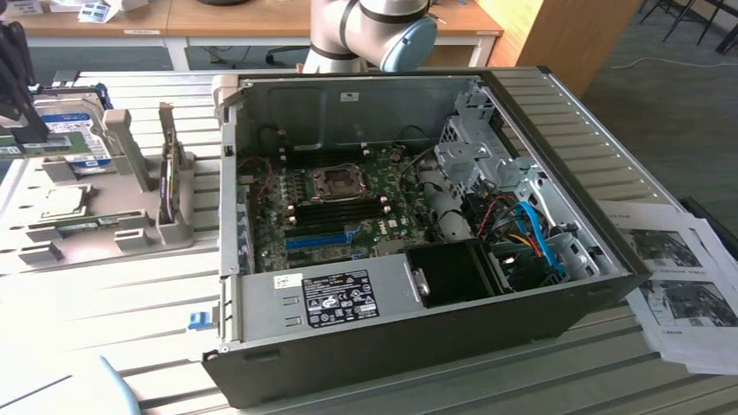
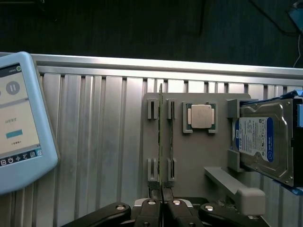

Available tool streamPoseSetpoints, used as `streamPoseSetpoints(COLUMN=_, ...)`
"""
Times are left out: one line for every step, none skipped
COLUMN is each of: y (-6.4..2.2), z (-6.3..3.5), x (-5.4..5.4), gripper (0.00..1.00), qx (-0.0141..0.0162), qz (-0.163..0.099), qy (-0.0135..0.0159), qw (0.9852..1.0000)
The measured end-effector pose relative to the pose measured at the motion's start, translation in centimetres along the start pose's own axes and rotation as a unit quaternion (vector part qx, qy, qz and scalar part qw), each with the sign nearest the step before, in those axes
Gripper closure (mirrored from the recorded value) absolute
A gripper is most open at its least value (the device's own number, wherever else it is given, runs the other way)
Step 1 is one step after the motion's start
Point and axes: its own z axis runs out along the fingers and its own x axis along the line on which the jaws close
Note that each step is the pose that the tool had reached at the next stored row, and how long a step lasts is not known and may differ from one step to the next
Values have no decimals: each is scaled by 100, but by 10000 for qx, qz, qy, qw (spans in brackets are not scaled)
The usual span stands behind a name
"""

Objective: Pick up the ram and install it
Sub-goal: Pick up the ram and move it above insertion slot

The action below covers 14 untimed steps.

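Gripper (image 2: pixel 163 208) fingers (image 2: pixel 151 210) are drawn nearly together w/ just a slit between, the ram pinched in it. The slit lines up w/ the ram (image 2: pixel 161 137), which is held on edge above a grey holder (image 2: pixel 189 161). On the same holder, a CPU chip (image 2: pixel 200 116), then a hard drive (image 2: pixel 262 142). Across from those, a tablet (image 2: pixel 19 123). In the exterior view the ram (image 1: pixel 169 173) is held just off the open PC case (image 1: pixel 381 311), toward that view's left.
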Motion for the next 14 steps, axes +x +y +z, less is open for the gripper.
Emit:
streamPoseSetpoints(y=0, z=-13, x=0, gripper=89, qx=0, qz=0, qy=0, qw=10000)
streamPoseSetpoints(y=0, z=-25, x=0, gripper=89, qx=0, qz=0, qy=0, qw=10000)
streamPoseSetpoints(y=1, z=-38, x=-1, gripper=89, qx=0, qz=0, qy=0, qw=10000)
streamPoseSetpoints(y=1, z=-49, x=-1, gripper=89, qx=0, qz=0, qy=0, qw=10000)
streamPoseSetpoints(y=1, z=-62, x=-1, gripper=89, qx=0, qz=0, qy=0, qw=10000)
streamPoseSetpoints(y=1, z=-74, x=-1, gripper=89, qx=0, qz=0, qy=0, qw=10000)
streamPoseSetpoints(y=2, z=-86, x=-2, gripper=89, qx=0, qz=0, qy=0, qw=10000)
streamPoseSetpoints(y=2, z=-98, x=-2, gripper=89, qx=0, qz=0, qy=0, qw=10000)
streamPoseSetpoints(y=2, z=-111, x=-2, gripper=89, qx=0, qz=0, qy=0, qw=10000)
streamPoseSetpoints(y=3, z=-123, x=-2, gripper=89, qx=0, qz=0, qy=0, qw=10000)
streamPoseSetpoints(y=3, z=-136, x=-3, gripper=89, qx=0, qz=0, qy=0, qw=10000)
streamPoseSetpoints(y=3, z=-150, x=-3, gripper=89, qx=0, qz=0, qy=0, qw=10000)
streamPoseSetpoints(y=3, z=-163, x=-3, gripper=89, qx=0, qz=0, qy=0, qw=10000)
streamPoseSetpoints(y=4, z=-176, x=-3, gripper=89, qx=0, qz=0, qy=0, qw=10000)
